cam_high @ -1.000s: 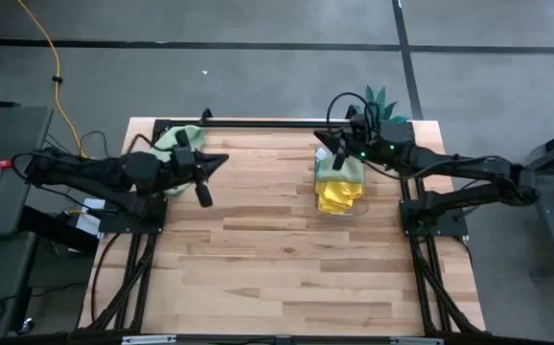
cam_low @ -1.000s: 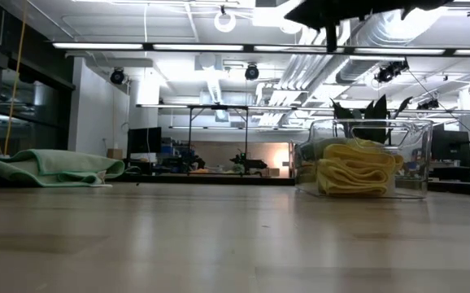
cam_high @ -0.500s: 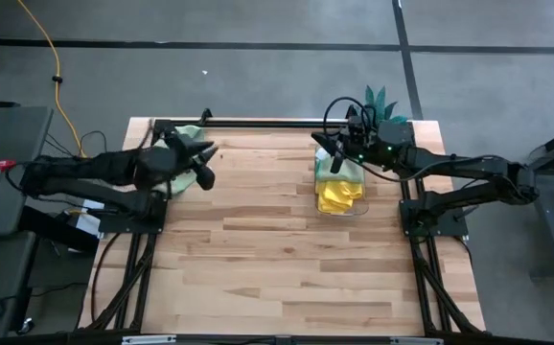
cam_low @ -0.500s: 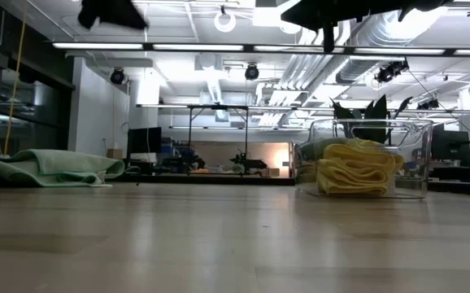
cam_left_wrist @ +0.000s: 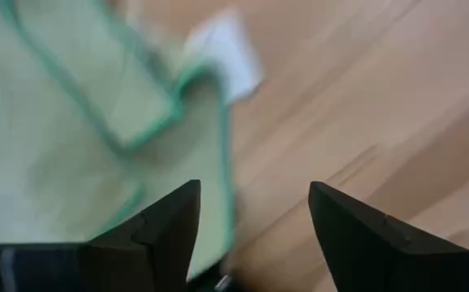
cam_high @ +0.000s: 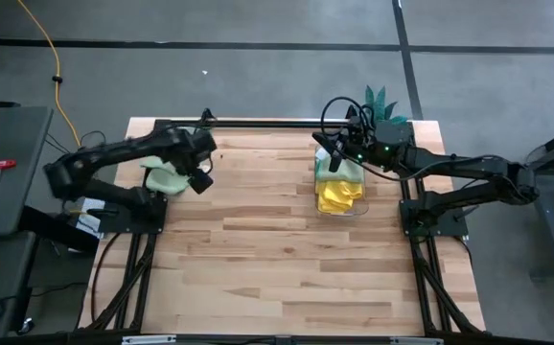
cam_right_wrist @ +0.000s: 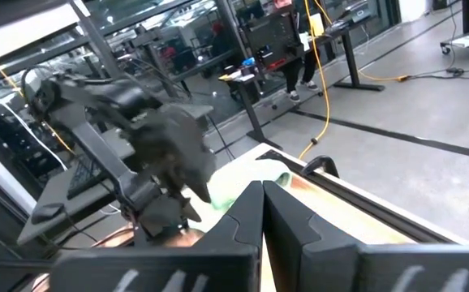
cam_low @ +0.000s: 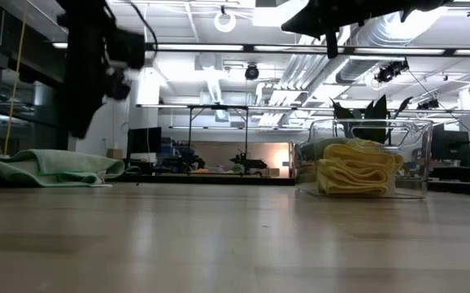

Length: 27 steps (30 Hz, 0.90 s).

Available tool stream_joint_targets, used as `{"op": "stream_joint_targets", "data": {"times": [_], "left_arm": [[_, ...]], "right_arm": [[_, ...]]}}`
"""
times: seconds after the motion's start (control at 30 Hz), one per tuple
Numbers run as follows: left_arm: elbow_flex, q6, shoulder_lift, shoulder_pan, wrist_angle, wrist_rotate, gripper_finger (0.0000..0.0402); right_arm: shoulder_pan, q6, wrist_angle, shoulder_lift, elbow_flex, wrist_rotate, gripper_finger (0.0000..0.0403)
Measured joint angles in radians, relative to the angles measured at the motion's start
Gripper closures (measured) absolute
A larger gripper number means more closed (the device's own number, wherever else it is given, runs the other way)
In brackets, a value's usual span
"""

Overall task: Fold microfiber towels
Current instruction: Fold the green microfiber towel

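Taking the clear plastic bin [cam_high: 339, 188] at the right rear of the wooden table [cam_high: 277, 259] as the landmark: the right gripper [cam_high: 336, 156] is hovering over the bin's rear edge, its arm reaching in from the table's right side, elbow bent, its two dark fingers [cam_right_wrist: 260, 212] pressed together and holding nothing. Inside the bin, folded yellow microfiber towels [cam_low: 355, 172] are lying in a soft, plush heap against the transparent walls, with a pale green one [cam_high: 351, 172] toward the back.

Well to the left of the bin, across bare light-wood planks, the left gripper [cam_left_wrist: 251, 223] is pointing steeply down over the table's left rear corner, its arm arching in from the left side. Its fingers are standing apart, empty, just above a sage green microfiber towel [cam_left_wrist: 80, 146]. That cloth is lying loosely folded and rumpled, its darker green stitched hem curving across it, with a small white tag [cam_left_wrist: 225, 50] at one edge.

Behind the bin, a small green potted plant [cam_high: 380, 100] is standing at the table's rear right corner.
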Motion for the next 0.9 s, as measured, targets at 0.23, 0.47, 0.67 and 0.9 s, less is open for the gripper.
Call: {"op": "stream_joint_targets", "data": {"times": [0.23, 0.47, 0.67, 0.9], "left_arm": [[0.000, 0.004, 0.226, 0.050, -0.110, -0.019, 0.0173], [-0.088, -0.012, 0.268, 0.054, -0.034, -0.032, 0.0173], [-0.150, -0.034, 0.273, 0.079, -0.005, -0.026, 0.0176], [-0.146, -0.016, 0.275, 0.083, 0.000, -0.037, 0.0197]], "right_arm": [[0.000, 0.001, -0.020, 0.000, 0.000, 0.000, 0.0403], [0.000, 0.001, -0.043, 0.000, 0.000, 0.000, 0.0403], [0.000, -0.001, -0.056, 0.000, 0.000, 0.000, 0.0403], [0.000, -0.002, -0.056, 0.000, 0.000, 0.000, 0.0403]]}}
